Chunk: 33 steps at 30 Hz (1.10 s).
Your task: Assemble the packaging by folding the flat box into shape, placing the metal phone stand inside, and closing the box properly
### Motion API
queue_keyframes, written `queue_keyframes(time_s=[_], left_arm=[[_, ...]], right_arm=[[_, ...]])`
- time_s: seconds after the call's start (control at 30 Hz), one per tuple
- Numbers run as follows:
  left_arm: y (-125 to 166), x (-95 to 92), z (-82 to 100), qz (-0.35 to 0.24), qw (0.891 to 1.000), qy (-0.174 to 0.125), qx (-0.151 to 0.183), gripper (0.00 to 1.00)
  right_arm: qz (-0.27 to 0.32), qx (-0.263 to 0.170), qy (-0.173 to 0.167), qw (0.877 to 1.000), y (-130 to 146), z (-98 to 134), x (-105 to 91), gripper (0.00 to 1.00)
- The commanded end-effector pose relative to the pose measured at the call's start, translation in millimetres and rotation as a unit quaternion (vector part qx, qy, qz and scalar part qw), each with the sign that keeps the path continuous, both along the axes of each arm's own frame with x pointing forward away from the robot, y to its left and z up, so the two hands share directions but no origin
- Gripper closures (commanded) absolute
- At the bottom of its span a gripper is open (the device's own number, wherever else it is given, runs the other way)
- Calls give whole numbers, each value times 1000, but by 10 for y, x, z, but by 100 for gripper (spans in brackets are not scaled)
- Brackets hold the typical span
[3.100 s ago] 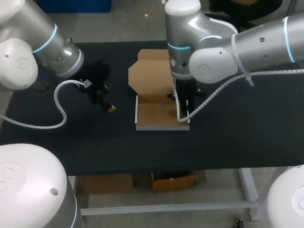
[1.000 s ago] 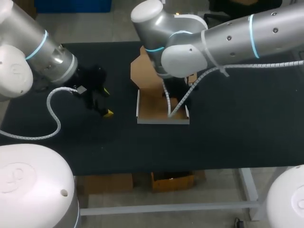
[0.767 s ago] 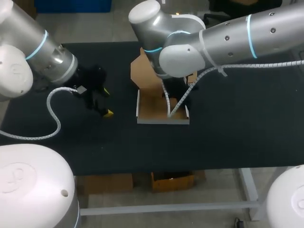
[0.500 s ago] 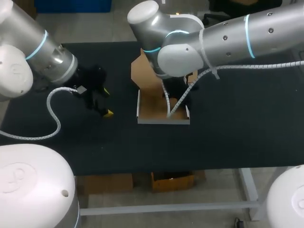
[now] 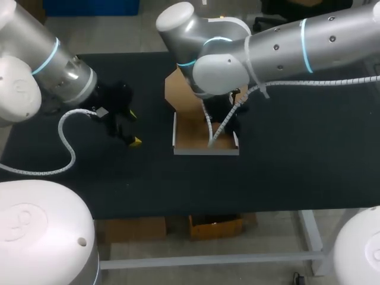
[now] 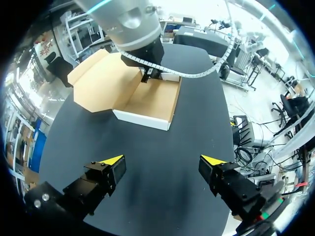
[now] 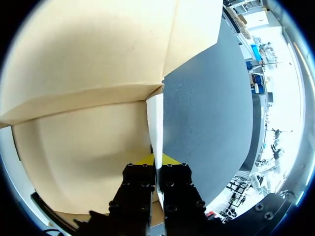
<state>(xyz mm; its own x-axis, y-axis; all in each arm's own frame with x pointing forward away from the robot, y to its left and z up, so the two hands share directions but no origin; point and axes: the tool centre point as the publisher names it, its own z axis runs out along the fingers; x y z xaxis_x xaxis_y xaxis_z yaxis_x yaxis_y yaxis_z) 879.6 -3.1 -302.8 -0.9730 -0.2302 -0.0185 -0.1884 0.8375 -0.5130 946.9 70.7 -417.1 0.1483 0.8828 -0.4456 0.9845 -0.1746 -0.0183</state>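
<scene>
The cardboard box (image 5: 199, 138) stands as a shallow tray, white outside and brown inside, in the middle of the black table. Its lid (image 5: 181, 95) lies open behind it. In the right wrist view my right gripper (image 7: 157, 160) is shut on the tray's white side wall (image 7: 156, 123), which runs between the yellow tips. From the head view that gripper is hidden under my right arm (image 5: 219, 65). My left gripper (image 5: 134, 127) stands open to the left of the box, apart from it, with nothing between its fingers (image 6: 165, 161). I see no metal phone stand.
The bare black table (image 5: 297, 166) stretches to the right of the box and in front of it (image 6: 162, 147). A white cable loop (image 5: 65, 148) hangs from my left arm over the table's left part.
My right arm has swung a little to the left at its elbow, and the box has slid slightly to the right with it. The left arm has kept still.
</scene>
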Motion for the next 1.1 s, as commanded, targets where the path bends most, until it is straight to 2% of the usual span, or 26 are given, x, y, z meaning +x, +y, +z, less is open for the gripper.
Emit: queue_keyframes(time_s=[0.03, 0.37, 0.43, 0.63, 0.83, 1.1], left_arm=[[-5, 1, -2, 0, 1000, 0, 1, 0], [-5, 1, -2, 0, 1000, 0, 1, 0], [-5, 1, -2, 0, 1000, 0, 1, 0], [-5, 1, -2, 0, 1000, 0, 1, 0], [-5, 1, -2, 0, 1000, 0, 1, 0], [-5, 1, -2, 0, 1000, 0, 1, 0]], right_arm=[[-144, -39, -73, 986, -17, 3, -67, 100], [-97, 36, -60, 993, -13, 65, -115, 100], [-90, 48, -57, 993, -17, 60, -109, 92], [-72, 83, -47, 993, -1, 35, -88, 83], [-61, 108, -42, 991, 12, 29, -76, 81], [-46, 141, -42, 988, 21, 82, -88, 72]])
